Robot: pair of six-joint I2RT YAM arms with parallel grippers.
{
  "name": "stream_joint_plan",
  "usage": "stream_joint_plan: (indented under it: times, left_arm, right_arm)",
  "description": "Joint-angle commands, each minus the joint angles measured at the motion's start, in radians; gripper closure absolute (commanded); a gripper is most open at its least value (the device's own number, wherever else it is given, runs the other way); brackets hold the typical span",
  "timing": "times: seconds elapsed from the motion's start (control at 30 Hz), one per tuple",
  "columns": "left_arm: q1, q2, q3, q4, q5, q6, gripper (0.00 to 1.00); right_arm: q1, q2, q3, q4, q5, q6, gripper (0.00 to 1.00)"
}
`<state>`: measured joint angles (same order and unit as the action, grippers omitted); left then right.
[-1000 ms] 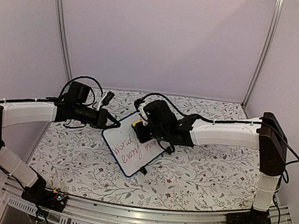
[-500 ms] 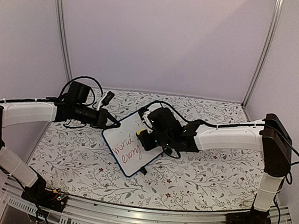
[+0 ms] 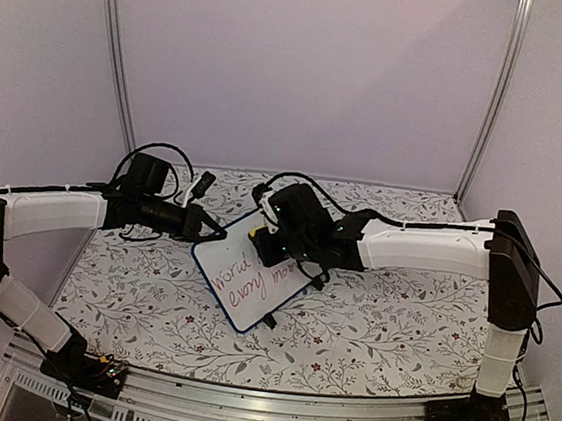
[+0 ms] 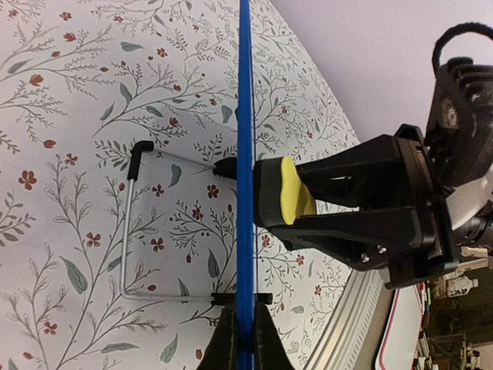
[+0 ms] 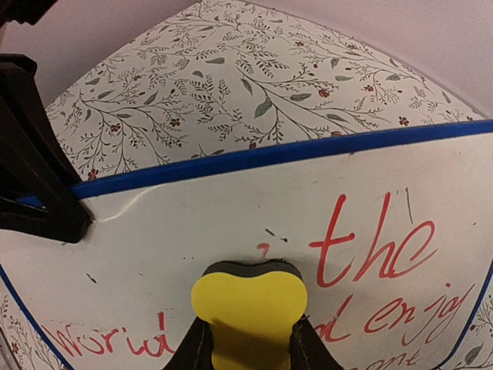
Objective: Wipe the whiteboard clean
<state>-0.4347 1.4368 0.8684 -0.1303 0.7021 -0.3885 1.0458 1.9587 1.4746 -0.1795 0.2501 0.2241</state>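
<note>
Now, your right gripper (image 5: 250,345) is closed hard on the yellow eraser (image 5: 248,302). The block's face is pressed against the whiteboard (image 5: 154,254), just below the far blue edge and left of the red word "the". Half a second ago that gripper sat nearer and further right on the board, covering the end of the second line. It has since come back up toward the far corner, about where it was a second ago. So you have made one stroke down and back.

It has not bought you much. In the top view the red lines on the whiteboard (image 3: 247,297) read as fully as before. The wrist view shows "the", "World" and "enjoy" all crisp, with only a few faint specks near the eraser. I judge the erasing is barely started and most of the surface is left to wipe. Longer passes across the words, with firm contact, look like what is needed.

Your left gripper (image 4: 243,343) has not shifted. Its fingers are clamped on the board's blue frame at the left corner and hold the board tilted up on its wire stand (image 4: 131,231). That brace matters, because a push from the eraser could tip or slide the board.

The board sits mid-table on the floral cloth (image 3: 380,321), between the two arms, angled with its long side running from near-left to far-right.
</note>
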Motion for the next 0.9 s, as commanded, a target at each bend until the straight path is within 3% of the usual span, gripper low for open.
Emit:
stream_joint_plan:
  times: [0.0,0.23,0.67,0.87]
  left_arm:
    - [-0.009,-0.016,0.004,0.006,0.033,0.014,1.00]
    - [-0.010,-0.019,0.003,0.005,0.034,0.014,1.00]
    - [-0.009,-0.019,0.003,0.006,0.037,0.012,1.00]
    - [-0.009,-0.017,0.003,0.009,0.039,0.011,1.00]
  right_arm:
    - [-0.026,0.046,0.082,-0.011,0.028,-0.025,0.82]
    - [-0.036,0.056,0.087,-0.018,0.025,-0.031,0.82]
    - [-0.036,-0.027,-0.169,0.042,-0.013,0.025,0.82]
    - [-0.036,-0.034,-0.154,0.047,-0.013,0.023,0.82]
